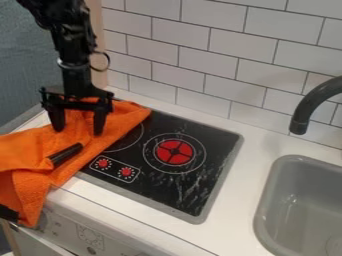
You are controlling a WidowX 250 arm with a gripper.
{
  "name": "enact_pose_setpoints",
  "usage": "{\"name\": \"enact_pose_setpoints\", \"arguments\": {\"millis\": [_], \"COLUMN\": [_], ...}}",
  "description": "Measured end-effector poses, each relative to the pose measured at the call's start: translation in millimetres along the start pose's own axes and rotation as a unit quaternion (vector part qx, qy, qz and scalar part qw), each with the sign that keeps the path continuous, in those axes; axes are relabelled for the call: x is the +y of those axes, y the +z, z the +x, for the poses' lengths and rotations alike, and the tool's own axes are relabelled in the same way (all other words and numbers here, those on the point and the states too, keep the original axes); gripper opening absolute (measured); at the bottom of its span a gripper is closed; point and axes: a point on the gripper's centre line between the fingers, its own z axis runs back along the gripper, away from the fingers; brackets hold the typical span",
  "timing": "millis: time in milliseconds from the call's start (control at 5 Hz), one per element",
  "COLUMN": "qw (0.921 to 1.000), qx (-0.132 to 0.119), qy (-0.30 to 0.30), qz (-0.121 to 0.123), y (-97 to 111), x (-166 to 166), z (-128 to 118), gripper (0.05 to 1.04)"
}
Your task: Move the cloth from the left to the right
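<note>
The orange cloth [120,120] is lying rumpled at the left end of the white countertop [244,172]. It is covering the left part of the black toy cooktop [217,142], and its lower left portion is drooping over the countertop's front edge, in front of the pale front panel [87,235]. A short black strip [65,155] is lying aslant on the cloth, and another black patch [8,213] is showing at its lower left end.

The black gripper [78,130] is pointing down over the cloth near the cooktop's back left corner, with the arm coming in from the upper left. Its two fingers are standing wide apart, with orange fabric showing between them; whether the tips are touching the fabric, I cannot tell.

On the cooktop, a red burner disc with a black cross [175,152] is sitting inside a white ring, and part of a second ring is emerging from beside the cloth. Two red knobs [126,171] are sitting side by side near the cooktop's front edge, just beside the cloth. The gray sink [267,200] is occupying the countertop's right end, and the dark curved faucet [314,102] is arching near its back edge. White wall tiles [214,22] are running along behind the countertop.
</note>
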Motion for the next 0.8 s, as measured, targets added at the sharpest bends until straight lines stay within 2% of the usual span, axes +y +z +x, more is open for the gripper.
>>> {"name": "enact_pose_setpoints", "arguments": {"millis": [200, 600, 800], "qw": [0.9998, 0.9997, 0.9986], "qx": [-0.003, -0.012, -0.014], "qy": [0.010, -0.002, -0.038], "qz": [-0.015, -0.023, -0.034], "y": [-5, -4, -1], "x": [-6, -39, -74], "z": [8, 18, 16], "gripper": [0.999, 0.999, 0.999]}}
